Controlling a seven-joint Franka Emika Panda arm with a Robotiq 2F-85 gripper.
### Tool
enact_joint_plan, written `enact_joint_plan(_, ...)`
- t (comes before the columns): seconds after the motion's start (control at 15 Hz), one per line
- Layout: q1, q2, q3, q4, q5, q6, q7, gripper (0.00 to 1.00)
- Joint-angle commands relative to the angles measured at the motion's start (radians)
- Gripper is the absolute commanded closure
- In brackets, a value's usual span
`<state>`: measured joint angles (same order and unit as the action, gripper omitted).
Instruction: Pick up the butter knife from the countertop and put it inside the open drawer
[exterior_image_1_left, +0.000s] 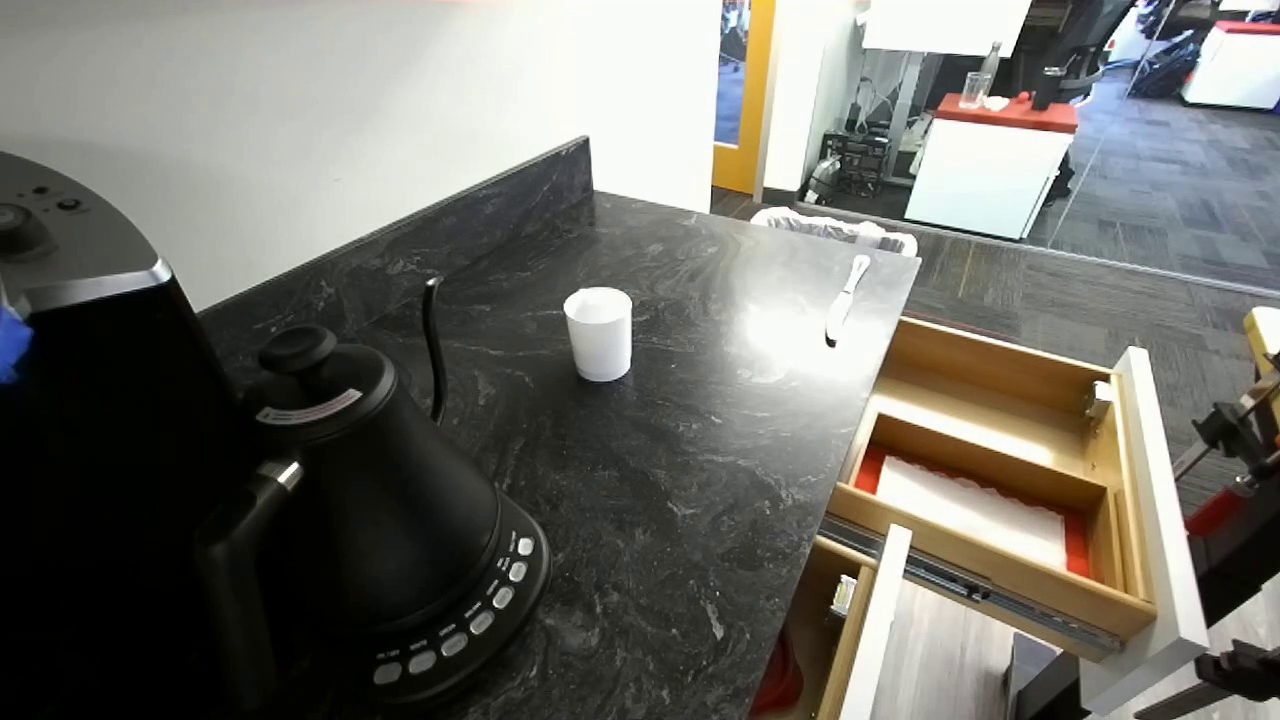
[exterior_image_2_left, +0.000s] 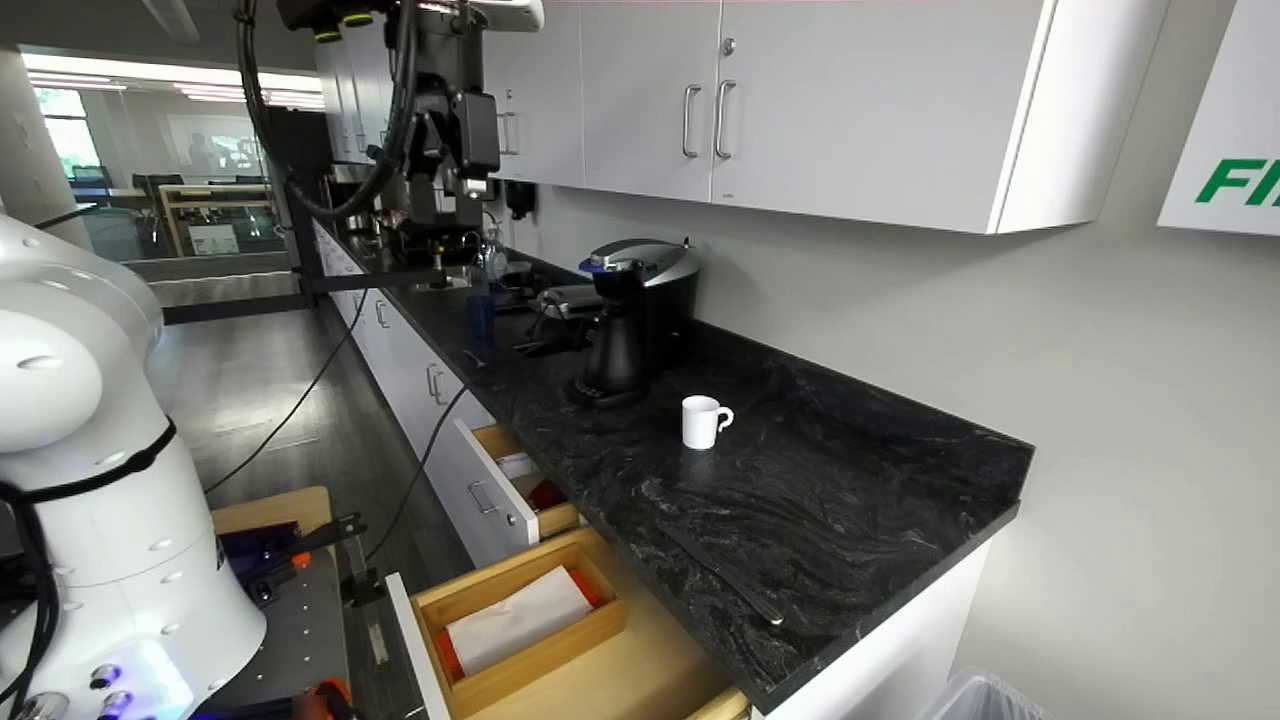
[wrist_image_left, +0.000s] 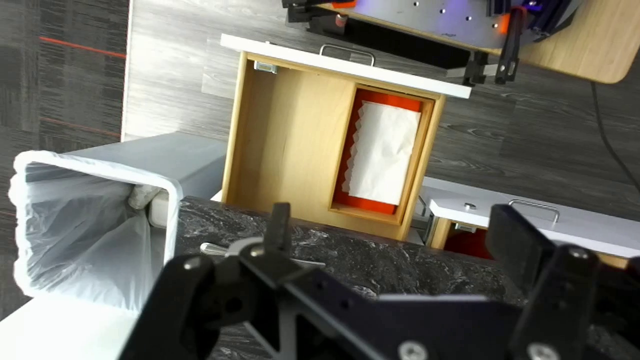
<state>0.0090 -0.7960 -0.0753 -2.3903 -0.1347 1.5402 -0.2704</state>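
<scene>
The butter knife (exterior_image_1_left: 845, 302) lies flat on the dark countertop (exterior_image_1_left: 660, 480), near its free end and close to the drawer-side edge. It also shows in an exterior view (exterior_image_2_left: 735, 583). In the wrist view its handle end (wrist_image_left: 213, 249) shows, and my left finger hides its middle. The open drawer (wrist_image_left: 295, 145) sticks out below the counter edge, with a wooden insert holding a white sheet over red. It shows in both exterior views (exterior_image_1_left: 1000, 392) (exterior_image_2_left: 600, 675). My gripper (wrist_image_left: 395, 235) is open and empty, above the counter. An exterior view shows it (exterior_image_2_left: 445, 205) high up, well apart from the knife.
A white cup (exterior_image_1_left: 602, 340) stands mid-counter. Behind it are a black kettle (exterior_image_1_left: 370, 500) and a coffee machine (exterior_image_2_left: 672, 275). Another drawer (exterior_image_2_left: 490, 495) beside the main one is partly open. A lined bin (wrist_image_left: 100, 230) stands off the counter's end. Upper cabinets (exterior_image_2_left: 860, 110) overhang the counter.
</scene>
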Motion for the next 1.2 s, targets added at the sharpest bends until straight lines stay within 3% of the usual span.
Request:
enact_joint_plan(0.0, -0.022, 0.01, -0.046, 0.037, -0.1, -0.001, -0.027, 0.0)
enact_joint_plan(0.27, -0.019, 0.039, -0.106, 0.096, -0.188, 0.004, -0.07, 0.0)
enact_joint_plan(0.53, 0.003, 0.132, -0.161, 0.156, -0.175, 0.055, -0.137, 0.0)
enact_joint_plan(0.87, 0.001, 0.289, -0.196, 0.147, -0.118, 0.234, -0.206, 0.0)
enact_joint_plan(1.13, 0.02, 0.483, -0.155, 0.182, -0.035, 0.398, -0.234, 0.0)
